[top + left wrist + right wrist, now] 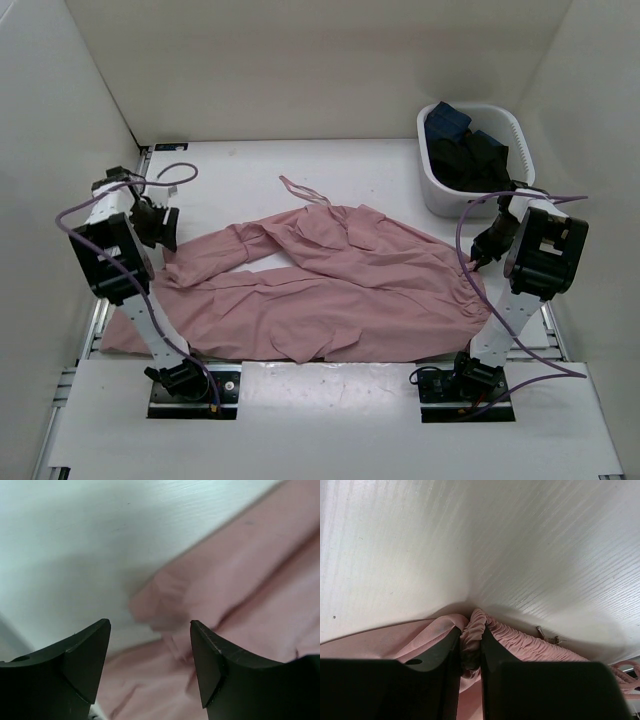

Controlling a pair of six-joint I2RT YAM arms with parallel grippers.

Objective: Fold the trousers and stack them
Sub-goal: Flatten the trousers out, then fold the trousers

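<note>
The trousers [330, 290] are lying spread on the table [300, 170], their long axis running from arm to arm, with the waist toward the right. The right gripper [470, 650] is pinching the gathered waistband [520, 642], which is bunching between its nearly closed jaws. The left gripper [150, 630] is hovering with its jaws apart and is the nearer arm to a leg end [165, 600] lying just ahead, between them.

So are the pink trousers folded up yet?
No, spread out: the trousers sprawl rumpled across the table, legs trailing left.
</note>
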